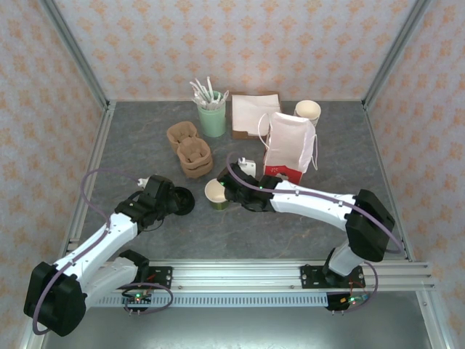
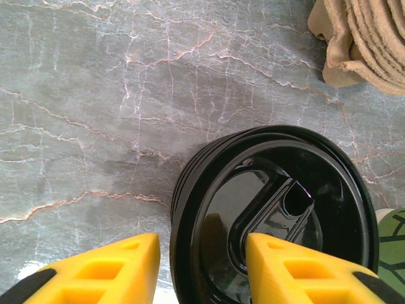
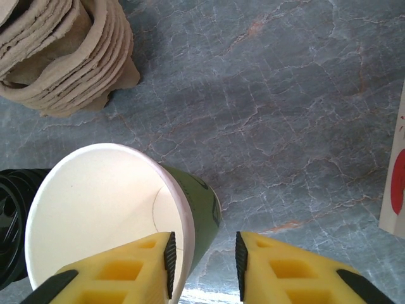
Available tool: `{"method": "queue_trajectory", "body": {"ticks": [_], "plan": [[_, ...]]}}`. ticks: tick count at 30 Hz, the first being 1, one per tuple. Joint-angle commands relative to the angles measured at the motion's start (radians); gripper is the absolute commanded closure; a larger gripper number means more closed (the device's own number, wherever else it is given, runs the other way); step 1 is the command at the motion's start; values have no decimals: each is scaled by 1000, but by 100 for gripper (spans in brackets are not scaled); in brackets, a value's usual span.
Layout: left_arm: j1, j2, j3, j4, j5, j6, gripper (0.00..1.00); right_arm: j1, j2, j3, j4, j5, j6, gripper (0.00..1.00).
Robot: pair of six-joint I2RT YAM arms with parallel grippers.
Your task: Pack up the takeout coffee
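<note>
Needs a lid before bagging (best guess)
Got the coffee cup [image 1: 216,193] low-centre in the top view, with the right gripper [image 3: 202,244] loose astride its wall, not pinching. Got the left gripper [image 2: 201,244] parted over the rim of the black lid [image 2: 278,221], just left. Next: pinch, lift, seat squarely. Mind the tray stack [image 1: 195,156] behind and the bag [image 1: 289,149] upper right.

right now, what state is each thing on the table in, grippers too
takeout coffee cup, upright on the table, no lid
black lid, lying on the table beside the cup, not fitted
left gripper, open, straddling the lid's rim
right gripper, open, straddling the cup's wall
white paper bag, standing upright
mint cup of utensils, upright
pulp cup carriers, stacked
</note>
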Motion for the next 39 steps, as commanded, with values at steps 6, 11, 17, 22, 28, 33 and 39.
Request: {"method": "queue_trajectory", "body": {"ticks": [6, 11, 17, 22, 28, 33, 39], "plan": [[8, -8, 26, 6, -38, 22, 72, -1, -80, 88, -98, 63, -14, 65], [8, -18, 42, -8, -37, 34, 79, -11, -135, 99, -112, 59, -15, 65], [9, -61, 77, -29, -14, 49, 84, -32, -218, 100, -91, 11, -19, 65], [8, -73, 93, -41, -26, 59, 92, -42, -262, 95, -75, -3, -14, 64], [8, -81, 156, -62, 25, 68, 93, -43, -267, 111, -57, -53, -15, 64], [8, -99, 216, -104, 57, 82, 93, -43, -231, 143, -19, -127, 2, 64], [9, -116, 270, -133, 110, 94, 92, -44, -144, 256, -10, -234, 4, 63]]}}
